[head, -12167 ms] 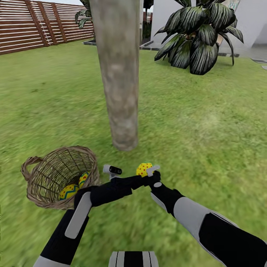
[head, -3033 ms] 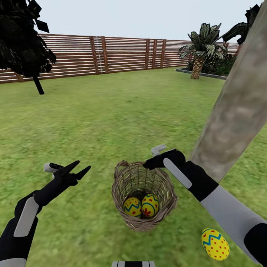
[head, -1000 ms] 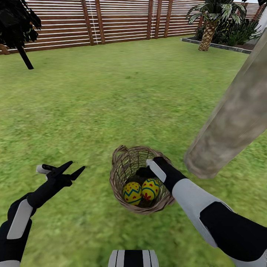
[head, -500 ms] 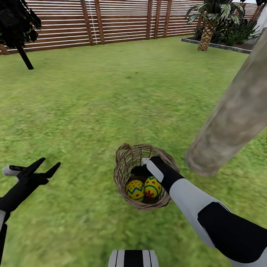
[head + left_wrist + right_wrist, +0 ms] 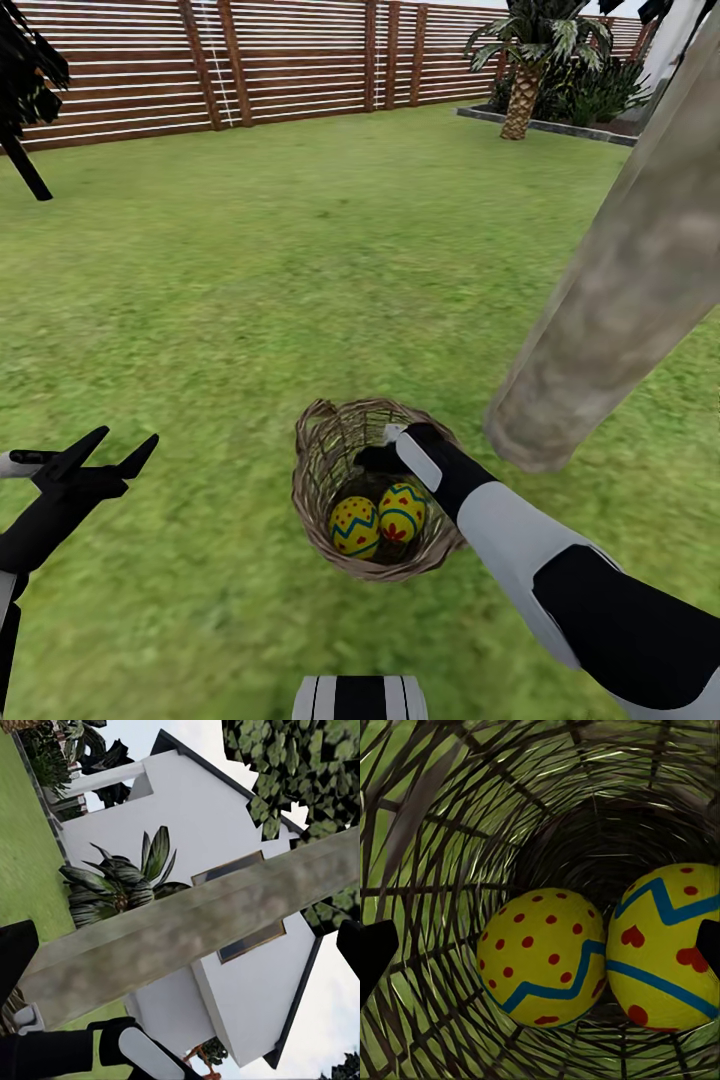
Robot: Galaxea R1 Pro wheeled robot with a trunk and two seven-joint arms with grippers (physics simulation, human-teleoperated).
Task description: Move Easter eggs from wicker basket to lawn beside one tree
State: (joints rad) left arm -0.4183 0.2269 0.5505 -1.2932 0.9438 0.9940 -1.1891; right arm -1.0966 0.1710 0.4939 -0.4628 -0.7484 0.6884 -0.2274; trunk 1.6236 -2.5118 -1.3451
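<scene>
Wicker basket [image 5: 330,475] sits on the lawn [image 5: 300,260] just beside the foot of the tree [image 5: 610,300], tipped so its mouth faces the robot. Two Easter eggs [image 5: 378,520] lie side by side at its bottom, touching; the right wrist view shows a dotted egg [image 5: 542,956] and one with hearts [image 5: 667,945]. The right gripper [image 5: 375,460] reaches inside the basket above the eggs, fingers spread and grasping nothing. The left gripper [image 5: 100,455] hovers over grass well to the left, its fingers apart and empty. A slatted fence [image 5: 200,60] bounds the far side.
</scene>
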